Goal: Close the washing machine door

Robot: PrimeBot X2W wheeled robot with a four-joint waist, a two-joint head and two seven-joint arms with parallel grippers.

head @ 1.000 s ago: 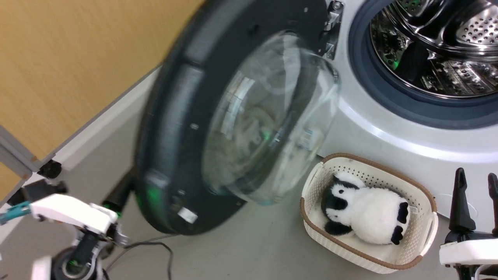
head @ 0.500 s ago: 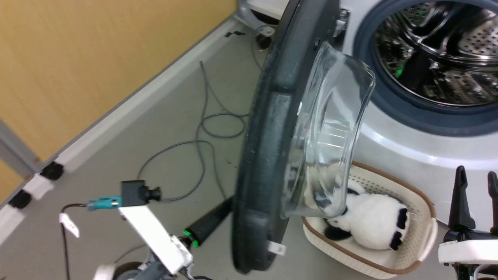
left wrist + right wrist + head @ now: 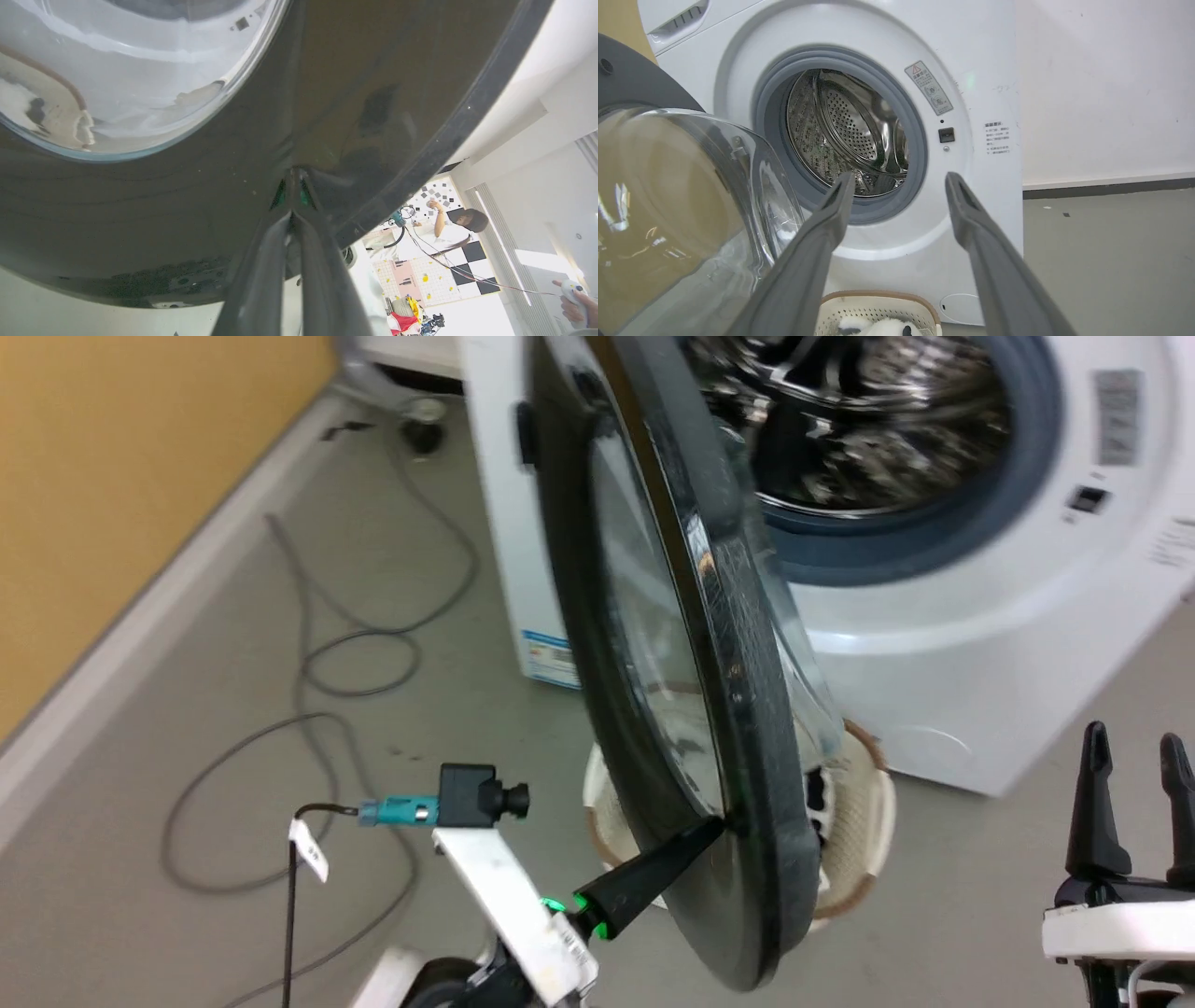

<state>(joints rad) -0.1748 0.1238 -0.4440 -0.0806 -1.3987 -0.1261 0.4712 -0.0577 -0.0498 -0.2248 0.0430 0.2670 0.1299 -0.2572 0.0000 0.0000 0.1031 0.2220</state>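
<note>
Wall: yellow-ochre, far left of the head view, with a pale skirting along the grey floor.
Cable: grey, lying in loose loops on the floor beside the wall.
Left gripper: its two dark fingers are pressed together with nothing between them, and the joined tip touches the glossy outer face of the door near its lower rim; the left wrist view shows the same contact.
Washing machine door: partly open and nearly edge-on to the head camera, standing between the left gripper and the machine's front. Its glass bowl bulges toward the drum in the right wrist view.
Basket: cream with a brown rim, on the floor at the machine's foot, partly hidden behind the door's lower edge. A black-and-white plush toy lies inside.
Washing machine: white, with the steel drum exposed inside the grey gasket.
Right gripper: fingers spread apart and holding nothing, at the lower right, well clear of the door.
</note>
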